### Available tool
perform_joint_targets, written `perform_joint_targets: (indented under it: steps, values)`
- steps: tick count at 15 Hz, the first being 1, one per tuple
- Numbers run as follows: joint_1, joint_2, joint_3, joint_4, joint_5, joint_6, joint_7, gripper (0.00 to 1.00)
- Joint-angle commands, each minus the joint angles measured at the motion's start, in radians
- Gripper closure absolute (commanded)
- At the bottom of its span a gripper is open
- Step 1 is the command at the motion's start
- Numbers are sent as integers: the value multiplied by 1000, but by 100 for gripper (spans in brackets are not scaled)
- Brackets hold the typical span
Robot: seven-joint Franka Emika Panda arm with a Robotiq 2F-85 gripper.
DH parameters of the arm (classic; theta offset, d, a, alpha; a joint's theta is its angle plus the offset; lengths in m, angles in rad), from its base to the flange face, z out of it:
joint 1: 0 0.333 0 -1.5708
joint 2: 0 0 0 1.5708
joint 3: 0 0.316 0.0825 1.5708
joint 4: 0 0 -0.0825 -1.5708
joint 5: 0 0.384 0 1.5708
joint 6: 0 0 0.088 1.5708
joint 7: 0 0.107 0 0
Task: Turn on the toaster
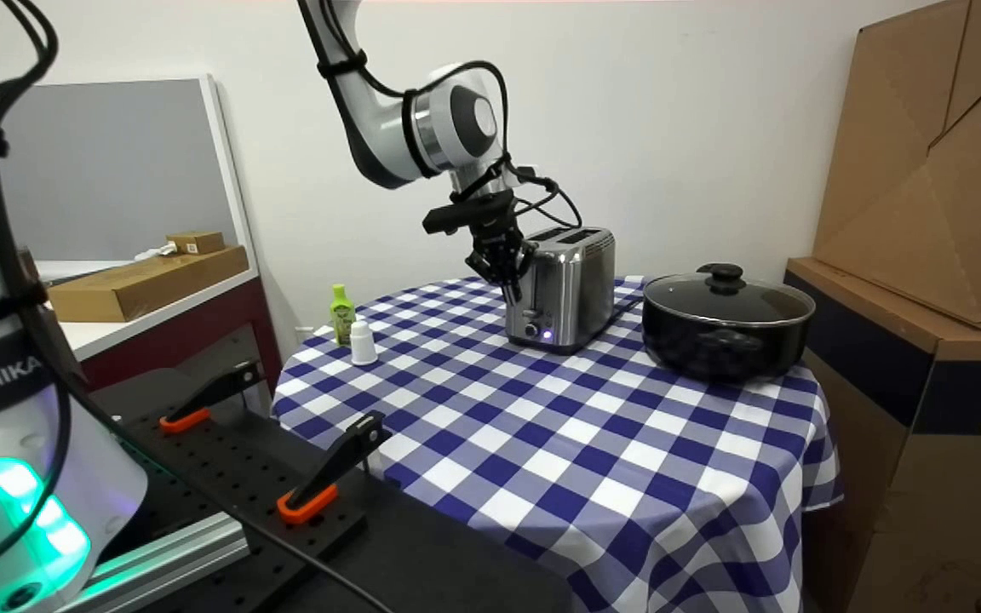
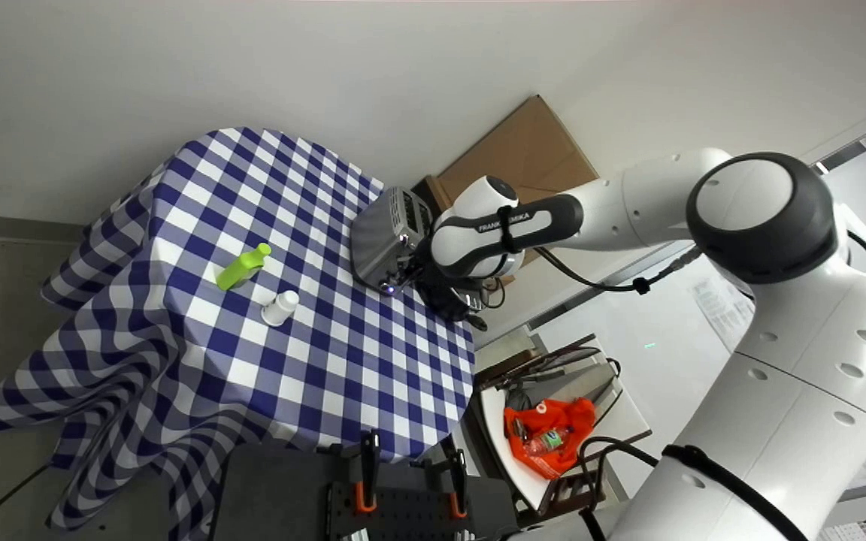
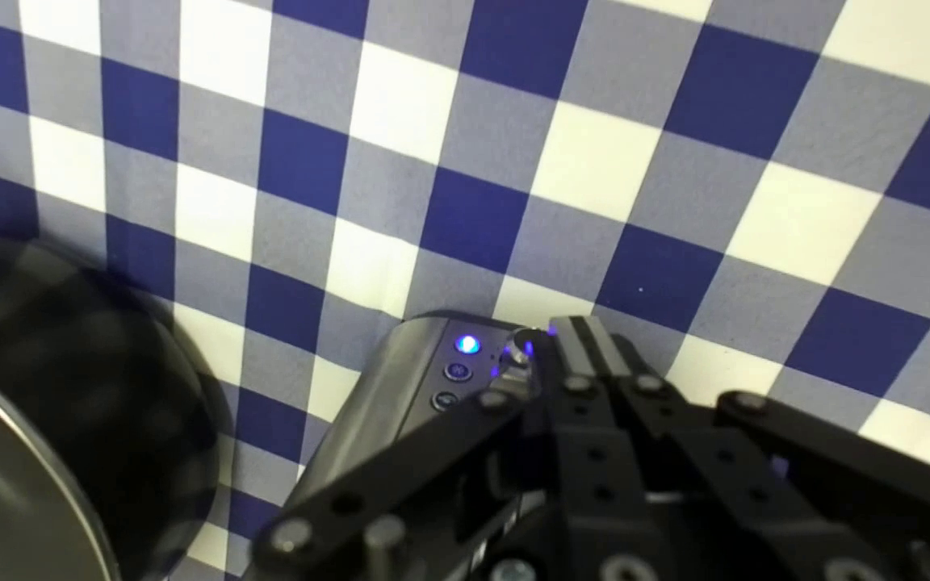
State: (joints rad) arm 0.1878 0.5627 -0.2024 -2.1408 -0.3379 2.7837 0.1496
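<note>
In an exterior view, the viewpoint is standing close beside my base (image 1: pixel 31 443), which is occupying the near left, and is facing across the tablecloth (image 1: pixel 627 443) toward the far wall (image 1: pixel 669 128). In an exterior view, the viewpoint is looking steeply down from above, my arm (image 2: pixel 643 199) filling the right side. Both exterior views are sharing the tablecloth, toaster (image 1: pixel 588 294) and clamps (image 1: pixel 333 464). My wrist view is facing down past my gripper (image 3: pixel 590 323), nearest to the toaster.

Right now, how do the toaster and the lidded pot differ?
The two-slot toaster is boxy and silver; the lidded pot is round and black. The toaster's top slots are uncovered, while a glass lid covers the pot. The toaster has a lit blue indicator; no light shows on the pot. Both stand on the checkered tablecloth.
</note>
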Motion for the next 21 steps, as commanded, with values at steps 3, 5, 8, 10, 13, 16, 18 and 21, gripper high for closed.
perform_joint_targets:
  steps: [3, 5, 8, 10, 13, 16, 18, 21]
  values:
    - [-159, -331, 128, -170, 143, -222, -184, 100]
    - [-181, -421, 132, -190, 172, -300, -196, 100]
    - [-202, -534, 128, -203, 198, -401, -195, 100]
    - [-210, -596, 127, -203, 209, -471, -187, 100]
    - [-223, -667, 122, -202, 232, -553, -159, 100]
    - [-230, -649, 126, -179, 211, -554, -164, 93]
    - [-234, -669, 126, -185, 213, -564, -163, 78]
    - [-234, -670, 126, -190, 213, -564, -162, 74]
